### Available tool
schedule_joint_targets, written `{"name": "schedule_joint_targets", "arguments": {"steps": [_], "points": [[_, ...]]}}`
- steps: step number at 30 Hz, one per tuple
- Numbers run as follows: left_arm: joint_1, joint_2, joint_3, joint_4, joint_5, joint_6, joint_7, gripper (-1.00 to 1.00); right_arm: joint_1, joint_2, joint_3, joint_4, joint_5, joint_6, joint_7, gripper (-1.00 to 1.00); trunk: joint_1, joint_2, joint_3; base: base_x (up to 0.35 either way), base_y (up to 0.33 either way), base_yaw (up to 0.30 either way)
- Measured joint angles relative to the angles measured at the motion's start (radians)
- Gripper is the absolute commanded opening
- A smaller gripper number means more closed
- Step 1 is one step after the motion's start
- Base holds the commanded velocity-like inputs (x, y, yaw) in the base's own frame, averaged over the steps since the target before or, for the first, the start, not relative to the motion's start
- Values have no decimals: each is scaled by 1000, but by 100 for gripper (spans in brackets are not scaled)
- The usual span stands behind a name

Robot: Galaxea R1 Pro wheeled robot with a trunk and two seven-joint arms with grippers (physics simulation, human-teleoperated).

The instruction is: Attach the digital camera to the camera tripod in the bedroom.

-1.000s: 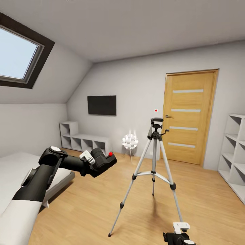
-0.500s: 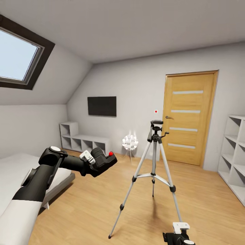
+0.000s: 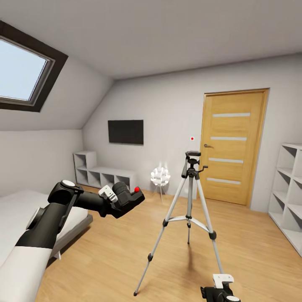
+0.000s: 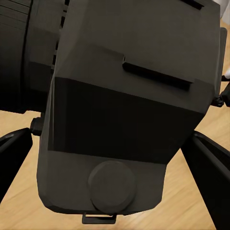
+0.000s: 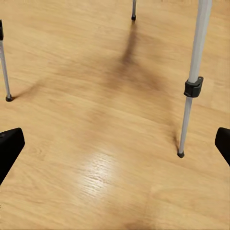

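— Where the left arm reaches out beside the bed (image 3: 25, 209), what does it carry?
— Its left end effector (image 3: 121, 200) is clamped on the digital camera (image 3: 126, 196), raised above the wood floor (image 3: 105, 251).
— And the camera tripod (image 3: 188, 209)?
— Upright in the bedroom, right of the camera and apart from it, before the wooden door (image 3: 233, 147).
— The right end effector (image 5: 115, 143)?
— Fingers spread wide, high above the tripod feet.
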Motion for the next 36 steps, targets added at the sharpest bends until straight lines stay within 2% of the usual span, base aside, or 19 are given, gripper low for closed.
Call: {"name": "schedule_joint_targets", "arguments": {"steps": [11, 36], "points": [[0, 0, -1, 0, 0, 0, -1, -100, 0, 0, 0, 0, 0, 1, 1, 100, -42, 77, 29, 0, 0, 0], [0, 0, -1, 0, 0, 0, -1, -100, 0, 0, 0, 0, 0, 0, 1, 100, -138, 252, 69, 0, 0, 0]]}}
